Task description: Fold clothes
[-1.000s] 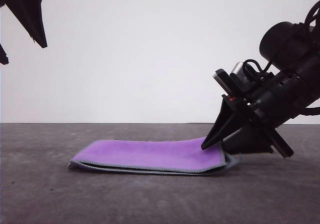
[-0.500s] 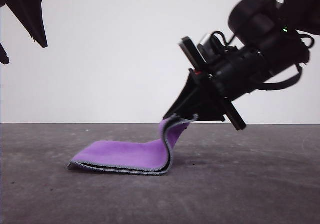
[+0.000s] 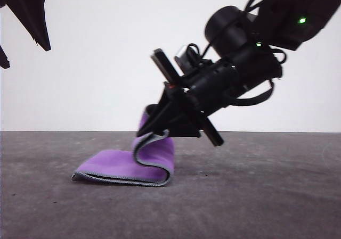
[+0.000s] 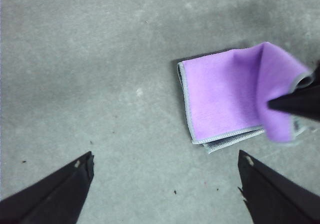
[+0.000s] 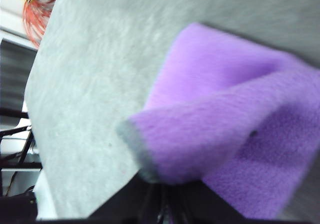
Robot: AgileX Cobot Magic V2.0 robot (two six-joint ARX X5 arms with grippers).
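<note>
Front view: the right gripper (image 3: 154,128) is clamped on the purple cloth's (image 3: 128,164) edge, arching it over the already doubled half lying beneath. This second fold looks half done. Left gripper (image 4: 165,191) hangs spread, well clear.

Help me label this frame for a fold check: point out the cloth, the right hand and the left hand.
cloth (image 3: 114,164), front view, on the flat purple part lying on the table.
right hand (image 3: 148,132), front view, at its fingertips pinching the lifted edge.
left hand (image 4: 165,184), left wrist view, midway between its open fingertips.
</note>
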